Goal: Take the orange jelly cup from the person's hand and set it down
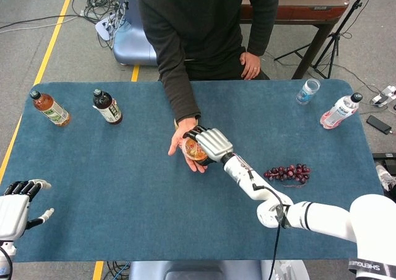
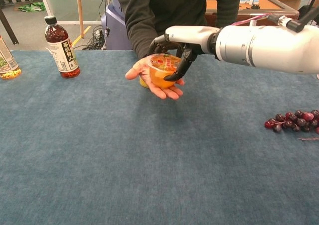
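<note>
Orange jelly cup (image 2: 162, 74), glossy and round, within right hand's (image 2: 175, 48) curled grasp.

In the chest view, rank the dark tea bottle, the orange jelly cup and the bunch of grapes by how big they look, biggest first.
1. Dark tea bottle, clearly tallest.
2 and 3. Bunch of grapes and orange jelly cup look alike; the grapes run off the frame edge and the cup is partly covered, so no ranking.

One orange jelly cup (image 2: 160, 71), on person's hand (image 2: 152, 83). Two robot hands: right hand (image 1: 211, 143), left hand (image 1: 15, 207). Four bottles on table (image 1: 124, 187): two brown tea bottles (image 1: 50, 108) (image 1: 107, 106), one clear bottle (image 1: 307, 91), one pink-label bottle (image 1: 340, 111). One bunch of grapes (image 1: 288, 171).
</note>
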### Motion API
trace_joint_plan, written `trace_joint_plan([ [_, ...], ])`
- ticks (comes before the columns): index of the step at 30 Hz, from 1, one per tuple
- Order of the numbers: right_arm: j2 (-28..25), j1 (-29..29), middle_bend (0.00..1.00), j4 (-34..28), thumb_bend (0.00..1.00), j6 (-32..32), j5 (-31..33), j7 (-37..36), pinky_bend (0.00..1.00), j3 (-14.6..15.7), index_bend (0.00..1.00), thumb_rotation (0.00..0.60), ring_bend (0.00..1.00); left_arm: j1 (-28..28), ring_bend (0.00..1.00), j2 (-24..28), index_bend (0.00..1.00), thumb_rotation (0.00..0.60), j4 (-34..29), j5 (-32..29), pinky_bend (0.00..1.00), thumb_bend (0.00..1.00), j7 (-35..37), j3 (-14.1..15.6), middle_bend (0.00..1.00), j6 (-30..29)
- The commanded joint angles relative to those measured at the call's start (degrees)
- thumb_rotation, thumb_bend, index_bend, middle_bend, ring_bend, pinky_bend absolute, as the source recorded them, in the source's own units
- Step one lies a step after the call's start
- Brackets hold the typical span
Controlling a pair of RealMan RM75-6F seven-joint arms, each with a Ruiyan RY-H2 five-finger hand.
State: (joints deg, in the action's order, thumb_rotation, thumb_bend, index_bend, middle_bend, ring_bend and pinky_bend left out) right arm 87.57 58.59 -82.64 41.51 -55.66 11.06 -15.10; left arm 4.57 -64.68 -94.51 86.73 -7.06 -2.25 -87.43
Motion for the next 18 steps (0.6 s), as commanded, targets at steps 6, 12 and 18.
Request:
trace_joint_plan([
  [6, -4.35, -3.71, 0.3, -5.31, 0.35, 4.15, -4.02, -2.95, 0.36, 0.56, 0.34, 0.6, 0.14, 0.24, 0.29, -0.02, 0.38, 0.6, -0.21, 0.33, 0.22, 0.17, -0.17, -0.1, 0.35, 0.15],
  [12, -9.16, -7.71, 0.3, -10.52, 0.35, 7.98, -6.89, -3.82, 0.36, 2.28, 0.34, 0.6, 0.14, 0.53, 0.29, -0.24, 0.38, 0.6, -0.21, 0.49, 0.22, 0.17, -0.13, -0.18, 0.35, 0.46],
  [18, -12.79, -11.03, 0.3, -12.85, 0.35, 10.15, -8.59, -3.17, 0.36, 4.83, 0.34, 0.6, 0.14, 0.61, 0.29, -0.22, 0.38, 0.6, -0.48, 0.85, 0.22, 0.17, -0.32, -0.1, 0.35, 0.43],
])
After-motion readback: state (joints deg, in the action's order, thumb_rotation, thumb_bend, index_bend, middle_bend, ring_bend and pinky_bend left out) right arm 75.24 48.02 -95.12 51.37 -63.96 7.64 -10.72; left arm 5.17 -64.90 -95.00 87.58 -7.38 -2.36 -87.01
